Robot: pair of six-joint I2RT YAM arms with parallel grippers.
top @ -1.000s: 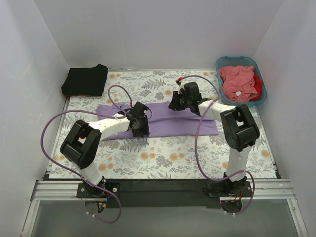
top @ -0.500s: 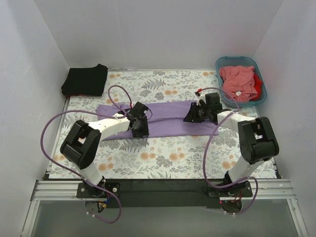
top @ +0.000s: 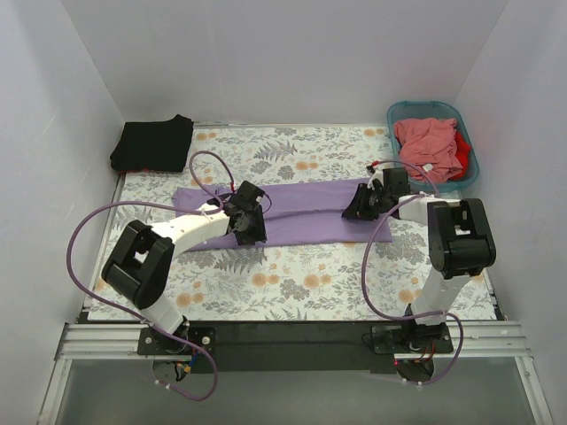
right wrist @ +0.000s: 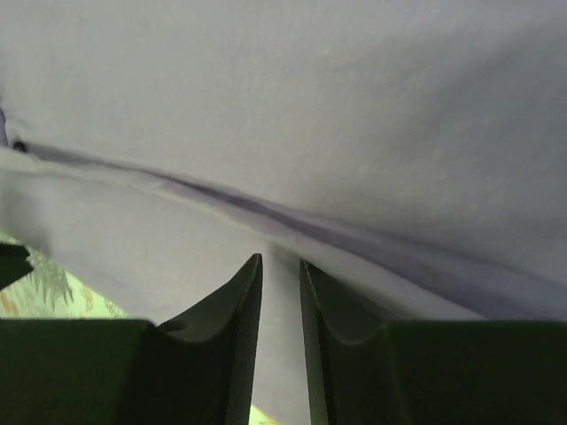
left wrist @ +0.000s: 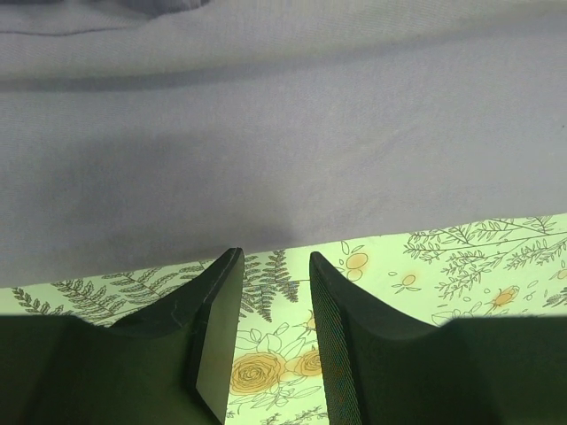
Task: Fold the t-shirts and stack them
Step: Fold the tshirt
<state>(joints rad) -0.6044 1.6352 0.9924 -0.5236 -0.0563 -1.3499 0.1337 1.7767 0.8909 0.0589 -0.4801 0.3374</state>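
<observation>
The lavender t-shirt lies flat as a long folded strip across the middle of the table. My left gripper sits at its near edge, left of middle. In the left wrist view this gripper is open, with only floral table between its fingers and the lavender t-shirt's hem just past the tips. My right gripper hovers low over the strip's right end. In the right wrist view it stands narrowly open above the lavender t-shirt, a fold ridge right ahead.
A folded black t-shirt rests at the back left corner. The teal basket at the back right holds a salmon-pink t-shirt and a red one. White walls close in the floral table.
My right gripper has travelled rightward and nearer, from the far middle of the lavender t-shirt to its right end. The left gripper has barely shifted; the t-shirt lies as before.
</observation>
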